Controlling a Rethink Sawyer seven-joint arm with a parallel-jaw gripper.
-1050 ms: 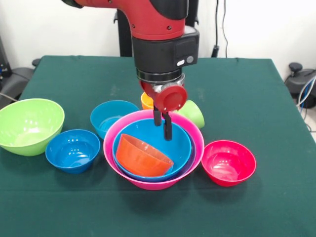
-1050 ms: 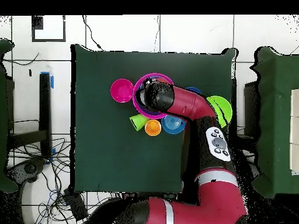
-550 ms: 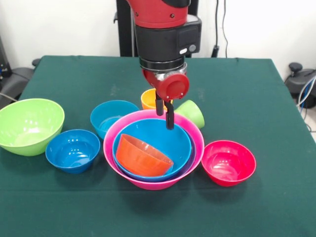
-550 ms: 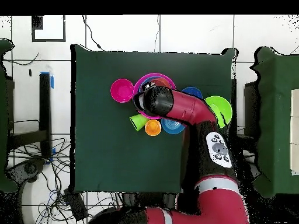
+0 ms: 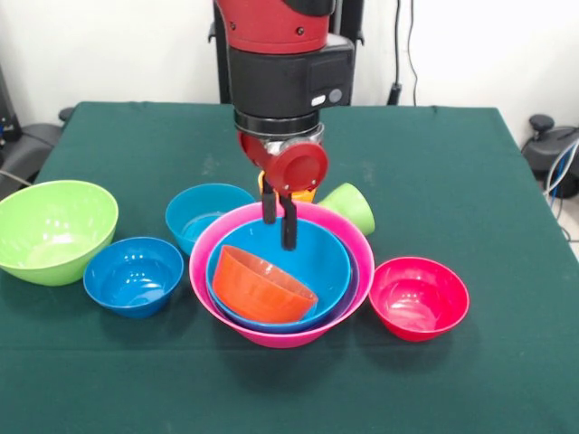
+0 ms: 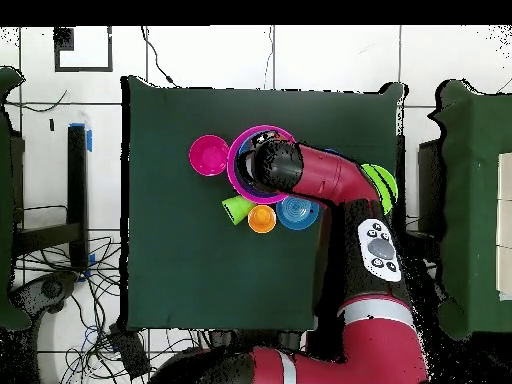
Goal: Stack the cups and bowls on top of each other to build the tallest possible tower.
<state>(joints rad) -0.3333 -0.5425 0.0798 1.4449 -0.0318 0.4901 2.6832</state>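
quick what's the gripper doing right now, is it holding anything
Gripper: holding nothing, fingers wide open and nothing between them, hanging just above the sky blue bowl nested in the big pink bowl.

Orange cup (image 5: 304, 193) mostly behind arm (image 5: 280, 72)

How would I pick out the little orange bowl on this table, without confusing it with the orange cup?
Find the big pink bowl in the middle of the green table; a sky blue bowl sits nested inside it. The orange bowl lies tilted inside that blue one, at its front left. The orange cup stands behind the pink bowl, mostly hidden by the gripper.
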